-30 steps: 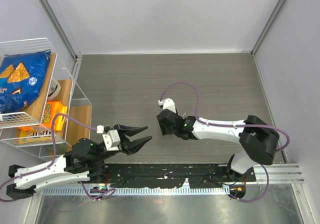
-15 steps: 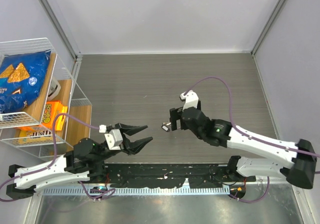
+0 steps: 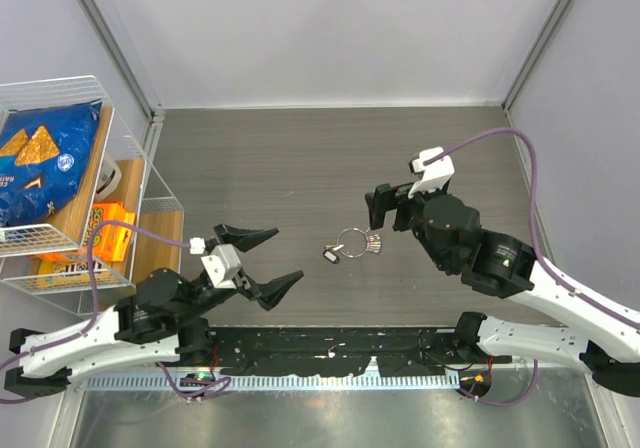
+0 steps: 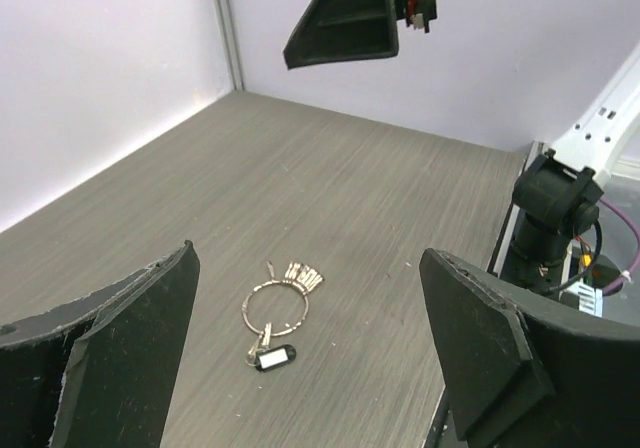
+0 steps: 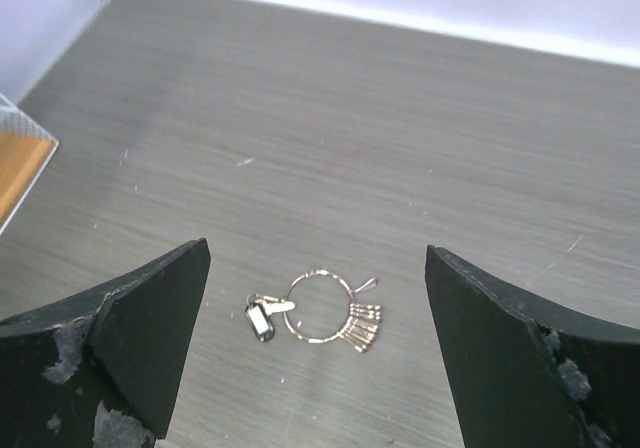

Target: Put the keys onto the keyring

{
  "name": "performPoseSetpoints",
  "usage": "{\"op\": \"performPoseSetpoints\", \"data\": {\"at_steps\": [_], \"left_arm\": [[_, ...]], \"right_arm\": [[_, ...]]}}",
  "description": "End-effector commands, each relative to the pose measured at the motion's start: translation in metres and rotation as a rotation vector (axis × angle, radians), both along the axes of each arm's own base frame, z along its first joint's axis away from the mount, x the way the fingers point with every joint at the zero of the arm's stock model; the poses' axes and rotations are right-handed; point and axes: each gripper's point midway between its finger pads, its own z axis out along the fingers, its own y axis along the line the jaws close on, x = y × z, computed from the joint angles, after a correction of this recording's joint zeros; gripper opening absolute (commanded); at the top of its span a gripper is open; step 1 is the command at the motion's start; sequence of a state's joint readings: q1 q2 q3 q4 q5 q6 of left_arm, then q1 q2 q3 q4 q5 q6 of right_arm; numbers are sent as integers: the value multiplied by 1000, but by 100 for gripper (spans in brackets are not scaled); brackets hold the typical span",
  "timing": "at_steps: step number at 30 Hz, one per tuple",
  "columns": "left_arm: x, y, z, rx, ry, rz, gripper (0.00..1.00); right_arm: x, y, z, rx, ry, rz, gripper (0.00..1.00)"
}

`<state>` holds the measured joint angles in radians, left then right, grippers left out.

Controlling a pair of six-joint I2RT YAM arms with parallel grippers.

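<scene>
The keyring [image 3: 351, 240] lies flat on the grey table between the arms. Several small silvery keys [image 3: 373, 243] fan out from its right side, and a key and a black tag with a white label lie at its left. Whether they are threaded on the ring I cannot tell. My left gripper [image 3: 272, 259] is open and empty, to the left of the ring. My right gripper [image 3: 390, 206] is open and empty, raised just right of and beyond the ring. The left wrist view shows the ring [image 4: 277, 306], keys [image 4: 303, 275] and black tag [image 4: 272, 357]. The right wrist view shows the ring [image 5: 322, 308] and keys [image 5: 362, 326].
A white wire rack [image 3: 120, 98] stands at the left edge with a blue chip bag [image 3: 40, 163] and an orange packet [image 3: 105, 230]. A black rail [image 3: 330, 353] runs along the near edge by the arm bases. Grey walls close the far side and the right.
My right gripper has pulled back to the right and risen away from the keyring, which now lies uncovered on the table. My left gripper has opened fully.
</scene>
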<state>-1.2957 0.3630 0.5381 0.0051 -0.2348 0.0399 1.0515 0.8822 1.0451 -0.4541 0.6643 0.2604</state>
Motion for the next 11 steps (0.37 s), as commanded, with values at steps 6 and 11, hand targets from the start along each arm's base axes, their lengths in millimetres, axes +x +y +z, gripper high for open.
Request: {"op": "performPoseSetpoints", "data": {"at_steps": [6, 11], "left_arm": [[17, 40, 30, -2, 43, 166, 100], [17, 64, 37, -63, 54, 204, 100]], "right_arm": [[4, -24, 61, 65, -140, -69, 95], [-1, -18, 65, 58, -139, -10, 96]]}}
